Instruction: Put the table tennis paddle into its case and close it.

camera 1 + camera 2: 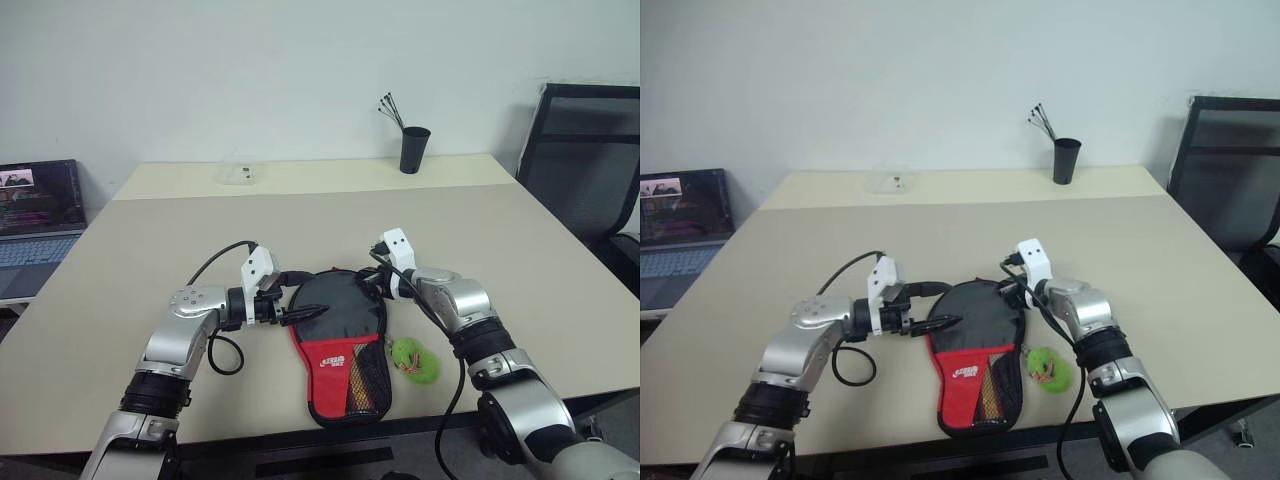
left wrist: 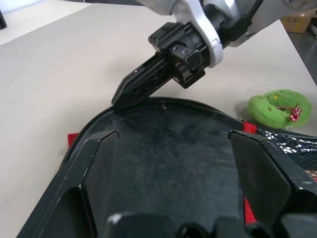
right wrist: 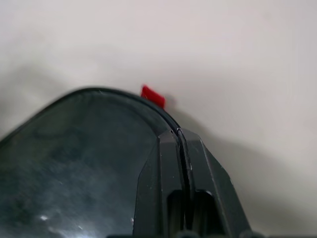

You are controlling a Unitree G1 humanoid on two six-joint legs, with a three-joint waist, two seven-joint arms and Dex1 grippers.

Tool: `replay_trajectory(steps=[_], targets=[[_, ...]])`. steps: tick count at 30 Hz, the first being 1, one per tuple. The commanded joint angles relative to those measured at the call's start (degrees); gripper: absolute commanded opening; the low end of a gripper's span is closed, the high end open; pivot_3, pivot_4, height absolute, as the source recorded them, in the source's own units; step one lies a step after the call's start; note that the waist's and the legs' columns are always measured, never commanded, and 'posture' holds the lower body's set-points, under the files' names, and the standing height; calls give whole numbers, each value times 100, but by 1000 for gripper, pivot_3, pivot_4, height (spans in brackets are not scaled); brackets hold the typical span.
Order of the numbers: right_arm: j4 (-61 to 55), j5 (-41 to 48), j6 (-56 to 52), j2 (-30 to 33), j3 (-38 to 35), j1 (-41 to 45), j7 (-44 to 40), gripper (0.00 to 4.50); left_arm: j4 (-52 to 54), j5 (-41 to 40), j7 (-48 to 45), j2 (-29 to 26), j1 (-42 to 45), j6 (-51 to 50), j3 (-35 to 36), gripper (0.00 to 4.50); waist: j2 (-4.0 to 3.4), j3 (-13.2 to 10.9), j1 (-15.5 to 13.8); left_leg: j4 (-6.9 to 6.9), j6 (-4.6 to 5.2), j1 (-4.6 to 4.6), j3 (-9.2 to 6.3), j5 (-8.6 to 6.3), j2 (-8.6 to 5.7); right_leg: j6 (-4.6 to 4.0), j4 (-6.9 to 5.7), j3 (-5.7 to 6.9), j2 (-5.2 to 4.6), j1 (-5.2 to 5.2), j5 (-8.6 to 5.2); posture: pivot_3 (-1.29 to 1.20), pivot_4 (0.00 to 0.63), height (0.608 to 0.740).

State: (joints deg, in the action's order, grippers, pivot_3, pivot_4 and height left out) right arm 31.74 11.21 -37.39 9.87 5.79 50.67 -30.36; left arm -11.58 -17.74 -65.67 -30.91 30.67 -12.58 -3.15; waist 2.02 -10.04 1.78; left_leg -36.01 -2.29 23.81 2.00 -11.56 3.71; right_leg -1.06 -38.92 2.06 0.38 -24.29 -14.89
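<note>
At the near edge of the table, between the two arms, lies the case, its black round part toward the far side and its red handle part with white logo and black mesh pointing at the near edge. The table tennis paddle cannot be told apart from the case; the black round surface may be the case's fabric or the bat's face, and what looks like a striped handle shows faintly through the mesh.

The left gripper reaches in from the left, its jaws released and spread wide, one finger above the round part and one just over its left rim; in the left wrist view both fingers frame the black surface without closing on it. The right gripper comes in from the right with its jaws clenched tight together, their tip at the far right rim of the round part; whether anything is pinched between them cannot be told. A small red tab sticks out at that rim just past the fingertips.

A small green lump sits on the table just right of the case's handle part. On the far side stand a black cup holding thin sticks and a small clear box. A laptop is at the far left, a black chair at the right.
</note>
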Motion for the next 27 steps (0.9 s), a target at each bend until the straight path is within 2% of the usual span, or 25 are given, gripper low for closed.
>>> replay_trajectory(steps=[1, 5, 10, 12, 13, 18, 23, 27], targets=[[-126, -87, 114, 42, -67, 24, 41, 552, 13, 10, -23, 62, 115, 141, -36, 3873, 0, 0, 0, 0, 0, 0, 0, 0, 0, 0, 0, 0, 0, 0, 0, 0, 150, 740], [-1199, 156, -219, 275, -221, -244, -176, 1920, -256, 123, -96, 171, 278, 330, -172, 3873, -1, -1, -13, -1, 0, 1, -1, 0, -1, 0, 0, 0, 0, 0, 0, 0, 150, 740], [-2956, 497, -1080, 964, -225, -1011, -519, 3653, -879, 391, -269, 288, 536, 792, -394, 3873, -2, -2, -37, 0, 0, 4, -1, 0, -3, 1, 4, 2, 0, 0, 0, 0, 150, 740], [-3787, 791, -1530, 1429, -272, -1496, -802, 4341, -1305, 582, -301, 367, 723, 1106, -511, 3873, -2, -1, -63, -2, 0, 5, -3, 0, -5, 1, 5, 6, -1, 1, 0, 0, 150, 740], [-4073, 913, -1693, 1586, -298, -1665, -888, 4471, -1461, 636, -316, 406, 794, 1214, -534, 3873, -2, -2, -83, -2, 0, 3, -2, 0, -5, 1, 5, 6, -1, 1, 0, 0, 150, 740], [-5725, 1747, -2471, 2701, -468, -2775, -1543, 4471, -2305, 930, -412, 746, 1238, 1782, -723, 3873, -1, -5, -156, -4, 0, 5, -3, 0, -8, 1, 7, 10, -1, 1, -1, 0, 150, 740], [-6186, 1821, -2389, 3239, -398, -3453, -1611, 4471, -2778, 1036, -572, 1136, 1633, 1962, -821, 3873, 2, -7, -154, -8, 0, -1, -9, 0, -7, 2, 5, 15, 1, 7, -1, 0, 150, 740], [-6231, 1709, -2203, 3391, -167, -3651, -1566, 4471, -3093, 1169, -725, 1272, 1847, 2105, -892, 3873, 6, -9, -142, -9, 0, 1, -8, 0, -10, 2, 8, 15, 2, 7, -2, 0, 150, 740]])
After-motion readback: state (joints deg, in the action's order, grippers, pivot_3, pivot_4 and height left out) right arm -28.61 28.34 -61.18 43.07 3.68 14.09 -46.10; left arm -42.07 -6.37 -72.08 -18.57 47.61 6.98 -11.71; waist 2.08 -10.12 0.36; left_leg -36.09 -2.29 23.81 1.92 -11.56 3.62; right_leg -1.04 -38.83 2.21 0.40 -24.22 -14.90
